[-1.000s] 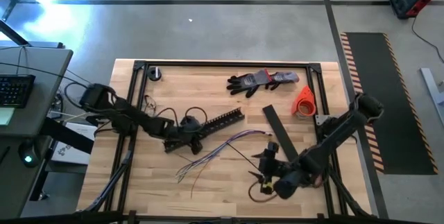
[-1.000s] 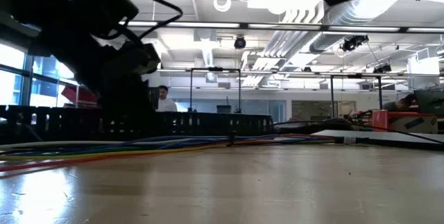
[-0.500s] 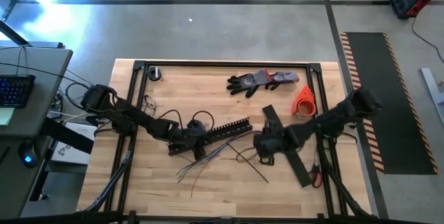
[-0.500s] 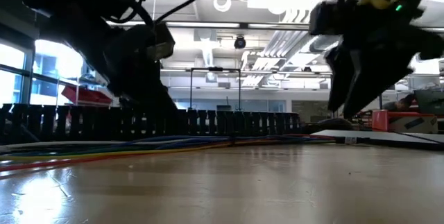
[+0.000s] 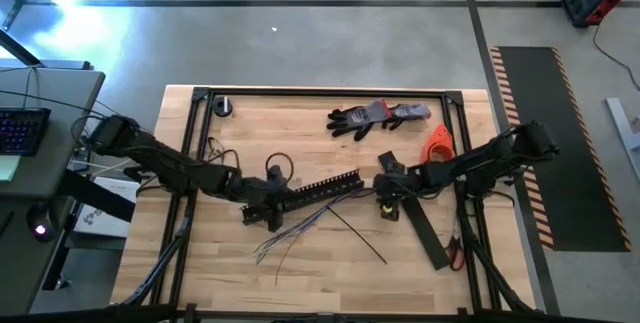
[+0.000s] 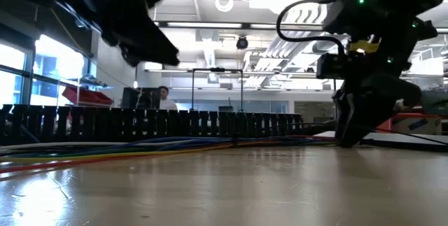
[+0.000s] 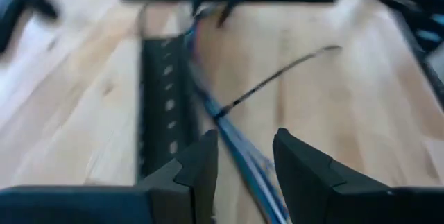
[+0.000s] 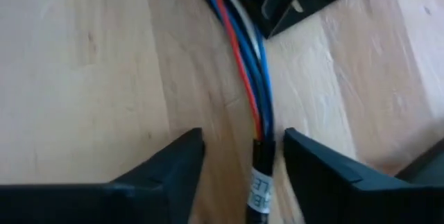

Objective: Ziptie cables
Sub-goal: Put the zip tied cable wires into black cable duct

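Cables [image 5: 318, 213] sprawled across the middle of the worktop [image 5: 300, 263], running alongside the black slotted bar [image 5: 325, 184]. Right end effector [image 8: 243, 156] down at the bundled end, fingers spread either side of the cables, not pinching. Left end effector [image 7: 244, 156] hovering over the loose end, fingers apart, gripping nothing.

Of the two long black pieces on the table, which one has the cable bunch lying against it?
The black comb-toothed slotted bar near table centre: the thin coloured cables run alongside it. The flat plain black strip lies apart, under the right arm.
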You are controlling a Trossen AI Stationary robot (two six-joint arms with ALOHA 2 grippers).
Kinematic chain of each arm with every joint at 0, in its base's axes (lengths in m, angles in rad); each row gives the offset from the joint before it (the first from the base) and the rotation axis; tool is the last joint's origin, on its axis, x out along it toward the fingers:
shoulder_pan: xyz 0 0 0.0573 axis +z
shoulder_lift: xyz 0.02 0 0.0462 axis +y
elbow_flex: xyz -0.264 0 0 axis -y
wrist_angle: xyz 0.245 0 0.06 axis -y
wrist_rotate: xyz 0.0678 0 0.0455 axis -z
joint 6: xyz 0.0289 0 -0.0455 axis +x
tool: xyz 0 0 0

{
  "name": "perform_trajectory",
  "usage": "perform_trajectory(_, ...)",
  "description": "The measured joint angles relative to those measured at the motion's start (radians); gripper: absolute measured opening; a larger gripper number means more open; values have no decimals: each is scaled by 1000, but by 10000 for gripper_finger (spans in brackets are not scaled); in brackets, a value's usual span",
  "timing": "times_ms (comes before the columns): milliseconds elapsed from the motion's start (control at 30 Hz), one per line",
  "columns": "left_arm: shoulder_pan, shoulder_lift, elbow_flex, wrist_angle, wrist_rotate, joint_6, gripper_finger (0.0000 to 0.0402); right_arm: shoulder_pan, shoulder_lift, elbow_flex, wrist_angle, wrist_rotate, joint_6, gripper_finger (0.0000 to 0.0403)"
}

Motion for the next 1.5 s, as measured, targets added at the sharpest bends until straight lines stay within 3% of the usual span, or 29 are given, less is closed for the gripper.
perform_trajectory(133,-87,-30,0,1,-23,136,116,3,0,-17,1,-12,29,99)
perform_trajectory(233,-146,-31,0,0,-129,148,109,20,3,11,-34,-36,28,26)
perform_trajectory(400,-246,-31,0,45,-338,230,98,102,10,207,-268,-44,30,10)
perform_trajectory(500,-277,-29,0,125,-413,319,94,166,7,385,-414,33,3,4)
perform_trajectory(733,-254,-22,0,132,-283,332,131,300,7,773,-686,281,-44,2)
perform_trajectory(900,-251,56,-2,242,-284,397,180,371,7,926,-690,336,-110,1)
perform_trajectory(1100,-219,217,-1,505,-225,441,223,421,6,963,-646,350,-161,1)
perform_trajectory(1300,-193,338,-1,702,-122,366,236,431,7,948,-670,358,-109,1)
perform_trajectory(1500,-188,359,-1,758,-77,305,236,431,7,948,-677,379,-115,0)
